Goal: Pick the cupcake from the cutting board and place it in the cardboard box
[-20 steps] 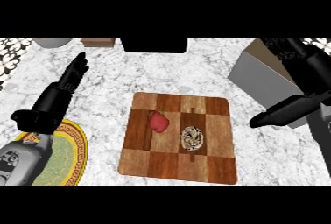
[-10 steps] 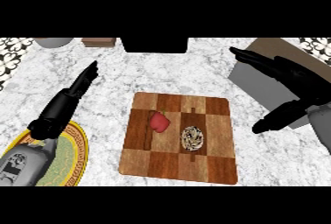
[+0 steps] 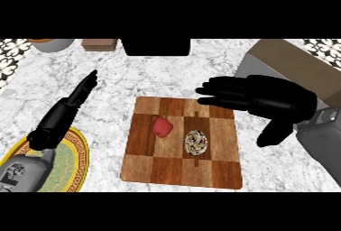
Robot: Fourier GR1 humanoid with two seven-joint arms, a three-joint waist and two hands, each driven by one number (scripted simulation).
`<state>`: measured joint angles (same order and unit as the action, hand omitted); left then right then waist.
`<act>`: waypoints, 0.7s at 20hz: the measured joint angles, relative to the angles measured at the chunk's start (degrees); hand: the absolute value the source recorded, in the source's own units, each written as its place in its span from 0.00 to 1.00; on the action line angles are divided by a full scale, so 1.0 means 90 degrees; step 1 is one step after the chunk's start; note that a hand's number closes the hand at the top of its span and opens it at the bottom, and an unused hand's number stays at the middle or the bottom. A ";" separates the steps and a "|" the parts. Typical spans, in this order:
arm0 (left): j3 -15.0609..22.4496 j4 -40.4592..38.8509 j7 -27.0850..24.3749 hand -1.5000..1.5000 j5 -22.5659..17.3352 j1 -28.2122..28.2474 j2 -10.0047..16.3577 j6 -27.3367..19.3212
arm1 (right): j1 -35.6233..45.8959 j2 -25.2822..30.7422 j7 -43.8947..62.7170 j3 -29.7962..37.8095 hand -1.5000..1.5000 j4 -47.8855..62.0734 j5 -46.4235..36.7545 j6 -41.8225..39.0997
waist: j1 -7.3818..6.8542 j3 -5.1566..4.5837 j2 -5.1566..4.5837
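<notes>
Though released, the black right hand [image 3: 266, 100] overhangs the chequered wooden board [image 3: 174, 170] bearing the swirled brown cupcake [image 3: 195, 142].

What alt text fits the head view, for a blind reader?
The open right hand hovers over the far right corner of a cutting board, where a cupcake and a red item lie untouched. The cardboard box stands at the far right; the open left hand is beside a yellow plate at the left.
</notes>
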<state>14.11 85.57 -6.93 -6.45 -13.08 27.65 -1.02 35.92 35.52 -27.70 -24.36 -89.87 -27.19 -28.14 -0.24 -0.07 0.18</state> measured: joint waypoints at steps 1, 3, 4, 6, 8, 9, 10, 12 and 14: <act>-0.0029 0.0072 0.0038 0.50 0.0005 0.0019 0.0017 0.0013 | -0.0039 0.0003 0.0135 -0.0116 0.00 -0.0163 -0.0139 -0.0077 | 0.0007 0.0000 0.0004; -0.0004 -0.0015 0.0014 0.50 0.0122 -0.0003 -0.0082 -0.0051 | 0.0015 -0.0016 0.0484 -0.0332 0.00 -0.0459 -0.0440 -0.0246 | 0.0032 0.0001 0.0003; -0.0028 -0.0002 0.0035 0.50 0.0123 -0.0009 -0.0085 -0.0026 | -0.0019 -0.0061 0.0709 -0.0440 0.00 -0.0669 -0.0586 -0.0308 | 0.0042 0.0001 0.0005; -0.0132 -0.0125 0.0029 0.50 0.0117 -0.0135 -0.0091 0.0036 | -0.0168 -0.0183 0.1180 -0.0696 0.00 -0.1105 -0.0865 -0.0439 | 0.0072 0.0001 0.0007; -0.0221 -0.0068 0.0021 0.50 0.0083 -0.0082 -0.0047 0.0145 | -0.0223 -0.0256 0.1596 -0.0823 0.00 -0.1411 -0.1057 -0.0704 | 0.0061 0.0002 0.0007; -0.0230 0.0012 0.0118 0.50 0.0102 -0.0107 -0.0066 0.0139 | -0.0276 -0.0344 0.1828 -0.0918 0.00 -0.1541 -0.1178 -0.0803 | 0.0057 0.0002 0.0007; -0.0266 0.0090 0.0140 0.50 0.0107 -0.0056 -0.0057 0.0171 | -0.0386 -0.0405 0.1996 -0.0987 0.00 -0.1667 -0.1288 -0.0883 | 0.0050 0.0003 0.0006; -0.0281 0.0143 0.0208 0.50 0.0166 -0.0029 -0.0131 0.0194 | -0.0598 -0.0494 0.2217 -0.1110 0.00 -0.1848 -0.1493 -0.1025 | 0.0045 0.0004 0.0001; -0.0343 0.0111 0.0135 0.50 0.0226 0.0016 -0.0174 0.0261 | -0.0729 -0.0717 0.2435 -0.1268 0.00 -0.1831 -0.1767 -0.1087 | 0.0035 0.0006 -0.0005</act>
<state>11.03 86.57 -5.72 -4.42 -12.93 26.09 1.33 29.37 29.07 -5.79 -35.77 -106.34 -43.10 -37.92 0.07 -0.02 0.14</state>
